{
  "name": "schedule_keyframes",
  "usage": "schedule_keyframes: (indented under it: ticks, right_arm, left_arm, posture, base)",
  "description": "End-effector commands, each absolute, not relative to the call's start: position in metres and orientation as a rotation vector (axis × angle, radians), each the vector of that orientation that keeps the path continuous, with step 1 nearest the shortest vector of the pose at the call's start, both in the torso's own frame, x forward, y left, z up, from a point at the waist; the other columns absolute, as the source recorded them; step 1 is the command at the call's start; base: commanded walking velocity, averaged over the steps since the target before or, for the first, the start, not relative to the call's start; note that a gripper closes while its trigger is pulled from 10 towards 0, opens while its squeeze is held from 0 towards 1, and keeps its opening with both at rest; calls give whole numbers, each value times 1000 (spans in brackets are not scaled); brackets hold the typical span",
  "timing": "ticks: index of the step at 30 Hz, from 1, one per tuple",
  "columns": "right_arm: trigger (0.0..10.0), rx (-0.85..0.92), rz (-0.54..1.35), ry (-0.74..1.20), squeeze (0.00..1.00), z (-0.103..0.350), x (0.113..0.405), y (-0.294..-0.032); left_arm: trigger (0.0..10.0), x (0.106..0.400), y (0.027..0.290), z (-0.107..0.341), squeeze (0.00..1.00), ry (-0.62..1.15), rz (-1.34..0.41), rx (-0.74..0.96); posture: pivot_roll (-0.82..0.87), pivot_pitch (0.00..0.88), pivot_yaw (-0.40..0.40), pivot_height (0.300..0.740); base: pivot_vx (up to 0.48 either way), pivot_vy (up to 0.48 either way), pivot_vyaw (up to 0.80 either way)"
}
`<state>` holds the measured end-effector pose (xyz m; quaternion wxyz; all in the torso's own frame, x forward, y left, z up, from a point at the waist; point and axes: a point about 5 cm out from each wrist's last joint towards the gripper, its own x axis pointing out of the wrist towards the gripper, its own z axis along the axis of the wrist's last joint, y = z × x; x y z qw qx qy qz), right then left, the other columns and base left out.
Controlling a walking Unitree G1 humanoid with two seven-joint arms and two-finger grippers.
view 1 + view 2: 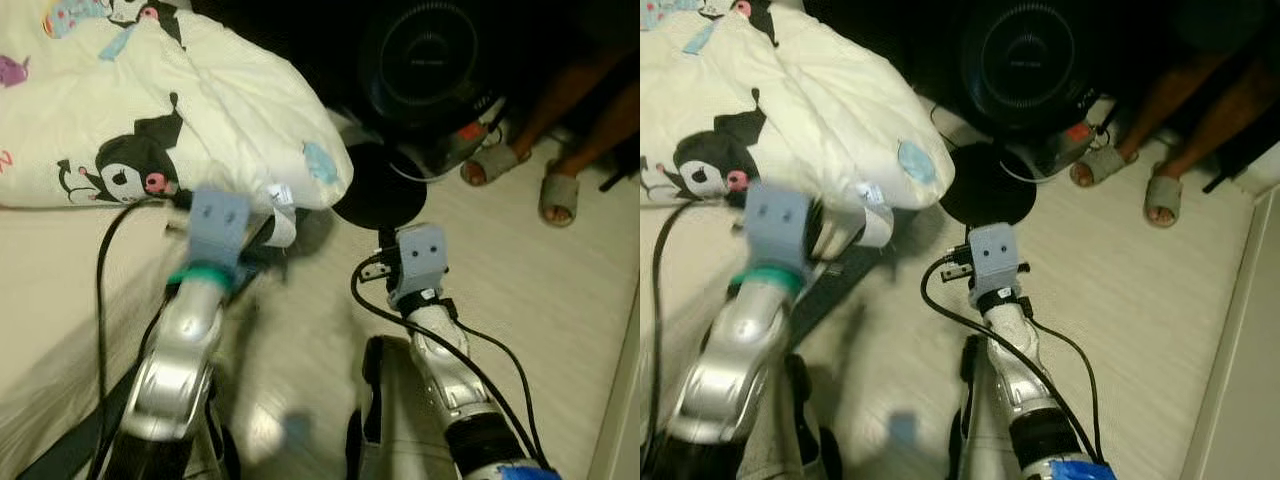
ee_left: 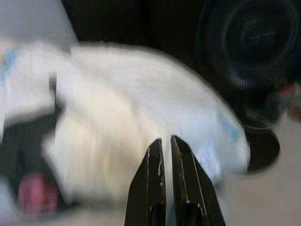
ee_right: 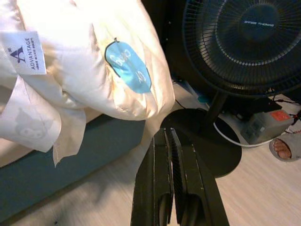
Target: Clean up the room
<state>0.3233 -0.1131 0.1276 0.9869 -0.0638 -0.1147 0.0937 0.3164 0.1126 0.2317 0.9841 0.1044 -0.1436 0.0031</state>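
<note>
One cream comforter (image 1: 190,90), printed with black cartoon figures and blue patches, heaped on the bed (image 1: 50,290) at the far left; its right corner overhangs the bed edge, with two white fabric labels (image 3: 26,52) hanging below it.

One black pedestal fan (image 1: 425,55), far centre, standing on a round black base (image 1: 380,195) on the floor just right of the comforter corner. One small grey box with a red tag (image 3: 261,125) and a white cord lies beside the base.

One person, far right: two legs, two feet in grey slippers (image 1: 560,195).

Two silver arms. Left gripper (image 2: 167,146) raised at the bed edge just beside the overhanging comforter corner, fingers pressed together with only a sliver between them, grasping nothing; this view is blurred. Right gripper (image 3: 169,141) high over the floor, near the fan base, fingers likewise clenched and empty.

Pale wood-look floor (image 1: 540,300) lies open between bed edge and a light wall or door edge (image 1: 620,400) at the right. A dark blue strip (image 3: 70,155) runs under the bed edge.
</note>
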Motion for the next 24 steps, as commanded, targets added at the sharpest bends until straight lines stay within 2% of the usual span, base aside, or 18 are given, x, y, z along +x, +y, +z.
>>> schedule_keyframes:
  ticks: [1,2,5,6,10,15,19,22,24]
  right_arm:
    - [10000,-132,195,-191,0,117,320,-114]
    - [10000,-132,198,-190,0,116,320,-112]
    - [10000,-132,201,-188,0,116,321,-111]
    - [10000,-130,202,-188,0,116,320,-109]
    - [10000,-126,200,-187,0,114,319,-106]
    - [10000,-124,186,-179,0,110,315,-108]
    - [10000,-124,180,-176,0,109,313,-110]
    - [10000,-126,178,-176,0,109,314,-111]
    - [10000,-126,179,-176,0,109,314,-111]
  left_arm:
    - [10000,329,112,228,0,-240,49,209]
    - [10000,342,108,236,0,-241,70,223]
    - [10000,353,105,244,0,-241,91,246]
    - [10000,368,97,248,1000,-234,95,263]
    - [10000,388,86,249,1000,-210,94,290]
    - [10000,394,93,239,1000,-166,165,295]
    - [10000,399,110,235,1000,-134,270,274]
    - [10000,403,135,227,1000,-96,422,303]
    - [10000,404,139,225,1000,-86,443,304]
  posture:
    - [-6,281,-34,527]
    - [-9,279,-34,527]
    - [-9,279,-34,527]
    - [-25,279,-17,527]
    - [-33,282,-6,527]
    - [-41,285,3,527]
    - [-44,289,4,527]
    - [-40,290,1,527]
    - [-40,290,1,527]
  base:
    - [0,0,0]
    - [0,0,0]
    - [0,0,0]
    - [0,0,0]
    - [0,0,0]
    - [0,0,0]
    - [0,0,0]
    - [0,0,0]
    - [0,0,0]
